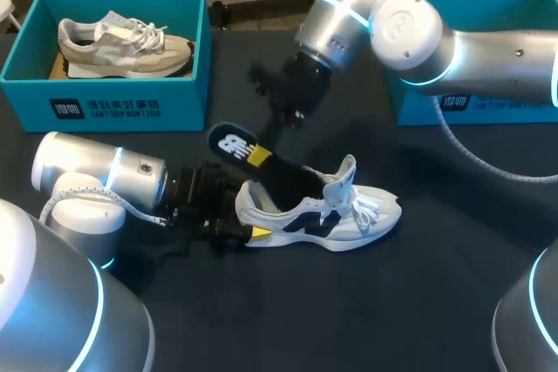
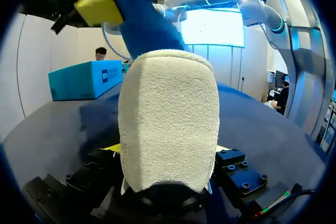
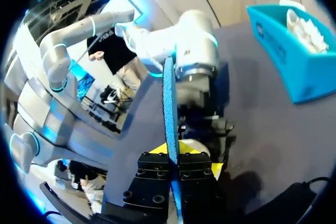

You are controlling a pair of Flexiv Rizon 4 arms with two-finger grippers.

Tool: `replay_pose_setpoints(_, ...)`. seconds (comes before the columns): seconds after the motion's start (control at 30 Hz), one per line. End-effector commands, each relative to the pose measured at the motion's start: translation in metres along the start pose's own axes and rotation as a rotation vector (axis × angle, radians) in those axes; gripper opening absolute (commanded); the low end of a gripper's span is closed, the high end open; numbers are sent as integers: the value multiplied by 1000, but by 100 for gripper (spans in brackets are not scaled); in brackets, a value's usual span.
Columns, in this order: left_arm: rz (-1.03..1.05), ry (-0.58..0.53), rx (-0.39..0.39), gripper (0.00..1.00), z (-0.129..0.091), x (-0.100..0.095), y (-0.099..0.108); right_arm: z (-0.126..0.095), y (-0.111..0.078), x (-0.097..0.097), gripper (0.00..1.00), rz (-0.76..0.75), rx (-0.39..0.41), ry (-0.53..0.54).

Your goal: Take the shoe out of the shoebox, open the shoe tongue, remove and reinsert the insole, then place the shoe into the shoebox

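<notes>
the left arm point(image 1: 96, 185) comes in low from the near left, its wrist lying almost level over the table. the left gripper point(image 1: 242, 222) is clamped on the heel of the shoe point(image 1: 331, 215), a yellow tip on each side. the right arm point(image 1: 453, 41) enters from the far right with its elbow bent and its wrist angled down past the middle. the right gripper point(image 1: 261, 154) pinches the insole point(image 1: 228, 141) edge-on between both fingers.

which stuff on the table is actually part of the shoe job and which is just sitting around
Part of the job:
- white and black shoe
- black insole, lifted out of it
- teal shoebox at the right, probably its box

Just lying about:
- beige shoe
- teal box at the left holding it
</notes>
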State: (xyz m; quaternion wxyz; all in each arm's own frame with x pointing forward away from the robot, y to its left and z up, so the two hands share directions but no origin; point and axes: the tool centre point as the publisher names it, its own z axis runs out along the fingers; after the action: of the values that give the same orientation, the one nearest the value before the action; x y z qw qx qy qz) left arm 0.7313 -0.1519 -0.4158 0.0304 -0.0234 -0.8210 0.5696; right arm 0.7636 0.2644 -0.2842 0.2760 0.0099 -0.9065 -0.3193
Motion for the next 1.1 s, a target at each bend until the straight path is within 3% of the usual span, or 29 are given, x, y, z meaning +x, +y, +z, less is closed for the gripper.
replay_pose_setpoints(0.03,0,-2,-1,0,2,0,3,-14,4,10,0,-19,-70,-148)
replay_pose_setpoints(0.43,0,-2,-1,0,2,0,3,-56,41,8,0,-115,-204,-321)
replay_pose_setpoints(0.7,0,-2,-1,0,2,0,3,-80,70,7,0,-222,-380,-430)
replay_pose_setpoints(0.9,0,-2,-1,0,2,0,3,-98,89,3,0,-275,-436,-463)
replay_pose_setpoints(1.1,0,-2,-1,0,2,0,3,-98,89,3,0,-275,-436,-463)
